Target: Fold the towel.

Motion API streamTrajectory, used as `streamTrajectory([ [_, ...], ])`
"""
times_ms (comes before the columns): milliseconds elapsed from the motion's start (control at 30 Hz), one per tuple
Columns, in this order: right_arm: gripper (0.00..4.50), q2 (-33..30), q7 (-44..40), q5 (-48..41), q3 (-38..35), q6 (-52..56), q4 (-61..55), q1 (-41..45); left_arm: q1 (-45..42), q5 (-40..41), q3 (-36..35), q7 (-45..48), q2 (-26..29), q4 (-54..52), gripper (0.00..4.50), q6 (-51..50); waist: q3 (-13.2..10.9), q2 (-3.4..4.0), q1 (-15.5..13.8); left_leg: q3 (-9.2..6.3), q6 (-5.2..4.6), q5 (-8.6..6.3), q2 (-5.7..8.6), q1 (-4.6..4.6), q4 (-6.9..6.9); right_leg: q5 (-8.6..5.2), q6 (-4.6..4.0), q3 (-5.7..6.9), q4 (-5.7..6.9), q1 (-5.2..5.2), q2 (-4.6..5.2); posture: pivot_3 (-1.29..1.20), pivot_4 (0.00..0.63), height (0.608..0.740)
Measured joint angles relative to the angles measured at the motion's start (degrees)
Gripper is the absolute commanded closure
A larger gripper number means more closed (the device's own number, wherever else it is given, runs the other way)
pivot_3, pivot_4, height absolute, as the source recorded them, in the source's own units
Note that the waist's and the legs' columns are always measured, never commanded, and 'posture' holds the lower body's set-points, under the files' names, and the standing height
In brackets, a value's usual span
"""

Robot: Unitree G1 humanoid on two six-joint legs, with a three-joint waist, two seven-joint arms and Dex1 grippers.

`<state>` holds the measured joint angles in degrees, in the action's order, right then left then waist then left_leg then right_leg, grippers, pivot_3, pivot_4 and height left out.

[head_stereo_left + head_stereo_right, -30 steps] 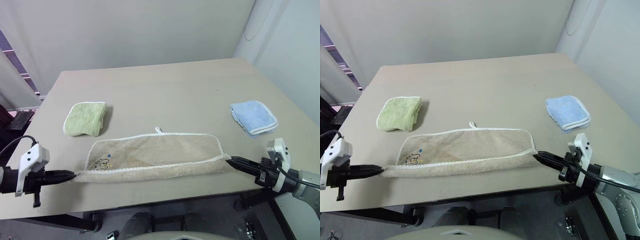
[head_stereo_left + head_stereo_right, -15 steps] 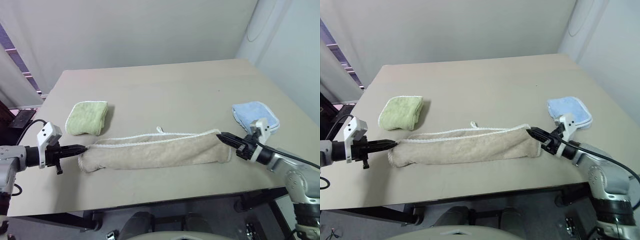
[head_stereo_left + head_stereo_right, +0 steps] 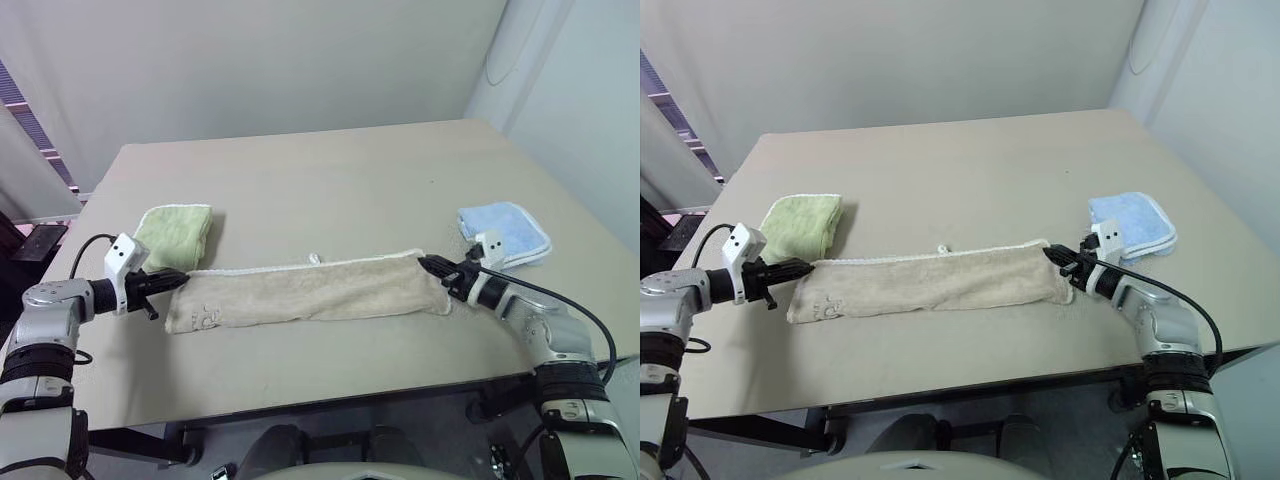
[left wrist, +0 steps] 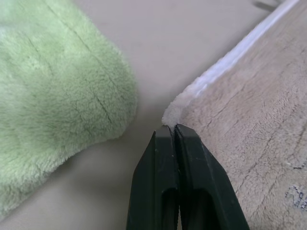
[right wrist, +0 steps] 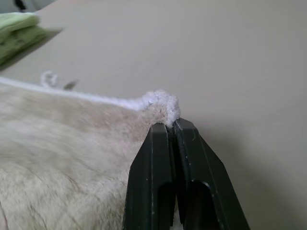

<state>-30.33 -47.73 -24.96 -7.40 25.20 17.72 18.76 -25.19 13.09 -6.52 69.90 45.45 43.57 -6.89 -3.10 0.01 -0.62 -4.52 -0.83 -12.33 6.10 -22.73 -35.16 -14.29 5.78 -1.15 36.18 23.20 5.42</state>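
Note:
The beige towel lies across the table as a long folded strip with white corded edging along its far side. My left gripper is shut on the towel's far left corner, low over the table. At the other end my right gripper is shut on the far right corner. Small dark lettering shows on the towel's top face near the left end.
A folded light-green towel lies just beyond my left gripper. A folded light-blue towel sits just beyond my right arm. The tan table stretches bare toward the wall, and its front edge runs close below the strip.
Both grippers carried the near edge of the towel forward over the far edge and down. The towel went from a wider open shape to a narrow folded strip.

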Motion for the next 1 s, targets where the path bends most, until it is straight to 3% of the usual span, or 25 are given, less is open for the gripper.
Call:
streamTrajectory([
  [133, 4.5, 0.02, -5.91, -5.62, -0.83, 7.26, 0.64, 0.99, -0.01, -0.11, 0.24, -0.16, -0.83, 1.24, 3.17, 0.04, 0.0, 0.0, -0.02, -0.01, 0.0, 0.0, 0.0, 0.05, -0.05, 0.0, 0.0, 0.0, 0.0, -0.09, 0.01, 0.0, 0.0, 0.74],
  [233, 3.76, -0.12, -6.2, -7.56, -2.34, 10.97, 0.61, 2.48, -0.06, -0.08, 0.26, -0.28, -0.86, 1.3, 2.04, 0.0, 0.03, -0.04, -0.02, 0.0, 0.02, -0.01, 0.01, 0.14, -0.06, 0.02, 0.0, -0.02, 0.0, -0.15, 0.01, 0.0, 0.0, 0.74],
  [433, 1.63, -0.14, -5.25, -7.94, -3.11, 12.91, 0.61, 2.65, -2.25, 0.12, -0.94, -1.7, -0.77, 2.74, 0.0, 0.3, 0.05, -0.09, -0.07, -0.03, 0.02, -0.01, 0.01, 0.17, -0.05, 0.02, 0.01, 0.0, 0.0, -0.16, 0.01, 0.0, 0.0, 0.74],
  [533, 0.6, -0.59, -2.48, -8.77, -5.53, 15.43, 0.26, 2.83, -2.22, 1.2, -1.94, -1.28, 0.0, 0.9, 0.0, -1.31, 0.05, -0.08, -0.05, -0.03, 0.02, -0.01, 0.02, 0.14, -0.04, 0.02, 0.01, -0.02, 0.0, -0.13, 0.02, 0.0, 0.0, 0.74],
  [733, 0.6, -4.96, 0.53, -19.96, -15.21, 33.37, -5.95, 2.26, 3.66, 7.58, -5.19, 3.78, 3.28, -14.24, 0.0, -10.39, 0.06, -0.06, 0.07, -0.03, 0.01, -0.02, -0.01, 0.06, 0.05, -0.02, -0.04, -0.11, -0.03, -0.12, 0.03, 0.0, 0.0, 0.74],
  [1000, 0.6, -2.7, 8.56, -37.32, -29.61, 55.32, -7.16, -2.2, 12.55, 8.65, -1.86, 6.12, 2.72, -27.26, 0.0, -12.75, 0.05, -0.06, -0.1, -0.02, 0.02, -0.03, -0.03, 0.11, 0.01, -0.12, -0.19, -0.08, -0.1, -0.47, 0.1, 0.0, 0.0, 0.74],
])
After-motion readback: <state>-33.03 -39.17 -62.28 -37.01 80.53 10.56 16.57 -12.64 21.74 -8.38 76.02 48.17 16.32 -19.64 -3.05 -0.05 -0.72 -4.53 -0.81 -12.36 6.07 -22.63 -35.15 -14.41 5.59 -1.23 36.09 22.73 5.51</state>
